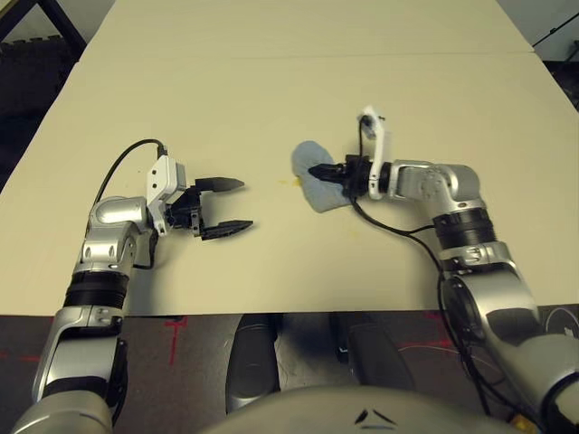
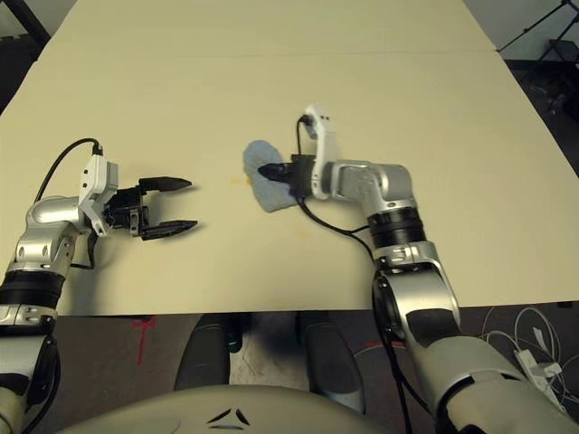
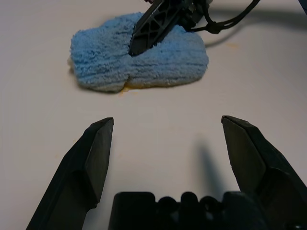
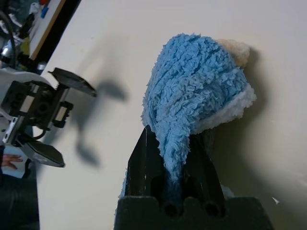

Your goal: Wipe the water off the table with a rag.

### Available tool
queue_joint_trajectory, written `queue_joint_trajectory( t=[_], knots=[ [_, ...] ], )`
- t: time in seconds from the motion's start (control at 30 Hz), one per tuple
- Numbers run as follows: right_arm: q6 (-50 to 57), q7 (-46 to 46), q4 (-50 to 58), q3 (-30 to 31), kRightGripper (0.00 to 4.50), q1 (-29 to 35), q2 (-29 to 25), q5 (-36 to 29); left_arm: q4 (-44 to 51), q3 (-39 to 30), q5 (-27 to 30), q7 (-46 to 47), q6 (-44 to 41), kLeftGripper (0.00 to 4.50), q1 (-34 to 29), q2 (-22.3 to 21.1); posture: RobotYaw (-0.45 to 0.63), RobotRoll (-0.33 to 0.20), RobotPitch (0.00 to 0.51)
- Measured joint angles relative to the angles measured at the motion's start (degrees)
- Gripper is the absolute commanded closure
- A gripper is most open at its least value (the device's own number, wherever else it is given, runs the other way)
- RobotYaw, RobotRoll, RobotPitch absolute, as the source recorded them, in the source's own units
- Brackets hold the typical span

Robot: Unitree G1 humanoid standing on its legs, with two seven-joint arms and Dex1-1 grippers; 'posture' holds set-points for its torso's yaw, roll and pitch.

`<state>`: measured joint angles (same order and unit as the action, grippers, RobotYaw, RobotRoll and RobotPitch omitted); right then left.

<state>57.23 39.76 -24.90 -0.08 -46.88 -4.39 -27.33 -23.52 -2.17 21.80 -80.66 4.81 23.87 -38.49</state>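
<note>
The soft, fuzzy light blue-grey cloth rag (image 1: 317, 194) lies on the large flat pale beige tabletop (image 1: 271, 99) and is the landmark here. The right gripper with two black fingers (image 2: 274, 171) is at the rag, its fingers closed on a bunched fold of the cloth, with the rest of the cloth spreading out beyond the fingertips and to both sides of them. Small yellow-orange liquid smears (image 1: 295, 182) lie at the rag's edge, on the side toward the left gripper with two black fingers (image 1: 242, 204). That gripper stands apart from the rag, to its left, its fingers wide and pointing toward the cloth, with nothing between them.
</note>
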Motion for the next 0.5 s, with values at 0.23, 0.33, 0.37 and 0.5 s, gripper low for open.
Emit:
queue_joint_trajectory(
  t=[0.23,0.33,0.37,0.5],
  knots=[
    [0.2,-0.2,0.3,2.2,4.4,-0.4,5.1,1.0,0.0,0.0,0.0,0.2,-0.3,0.0,0.0,0.0,0.18,0.0,0.206],
    [0.7,0.6,1.7,2.7,4.4,0.4,4.0,1.0,0.0,0.0,-0.1,0.2,-0.3,0.0,0.2,0.0,0.18,0.0,0.205],
    [1.3,1.2,2.5,3.0,4.4,0.7,2.8,0.8,0.0,0.1,-0.1,0.2,-0.3,0.0,0.3,0.0,0.17,0.0,0.204],
    [2.8,2.7,5.2,3.1,4.4,2.3,-1.2,-0.4,-0.4,0.1,-0.4,0.2,-0.3,0.0,0.6,0.0,0.16,0.0,0.203]
  ],
)
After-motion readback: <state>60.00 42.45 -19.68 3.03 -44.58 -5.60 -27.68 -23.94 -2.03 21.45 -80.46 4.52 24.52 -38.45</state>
